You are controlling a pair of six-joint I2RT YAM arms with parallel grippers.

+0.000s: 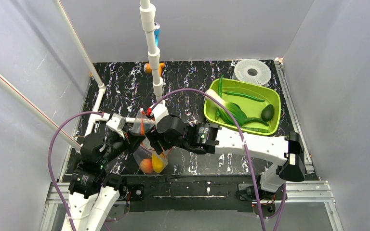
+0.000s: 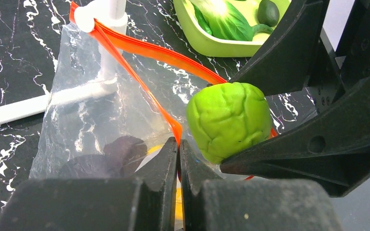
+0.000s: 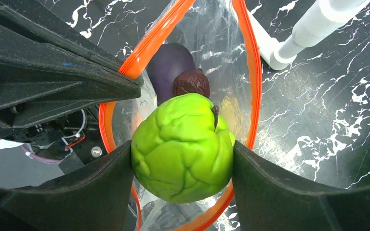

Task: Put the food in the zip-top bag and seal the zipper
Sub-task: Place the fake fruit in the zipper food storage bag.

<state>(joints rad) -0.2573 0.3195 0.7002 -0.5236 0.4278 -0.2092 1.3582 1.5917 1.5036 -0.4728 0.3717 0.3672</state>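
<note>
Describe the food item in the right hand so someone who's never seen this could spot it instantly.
On the black marbled table, find the clear bag with the red-orange rim. At its mouth, the right hand grips a wrinkled lime-green ball, unlike the dark purple plum, orange peach and yellow piece inside.

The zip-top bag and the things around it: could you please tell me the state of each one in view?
zip-top bag: mouth open, partly filled.
zipper: unsealed, spread in a loop.
left gripper: shut on the zipper.
right gripper: open around the light green leafy ball, at the bag's mouth.
dark purple plum: inside the bag.
peach: inside the bag.
yellow piece: inside the bag.
lime-green tray: holds avocado and green pods.
</note>
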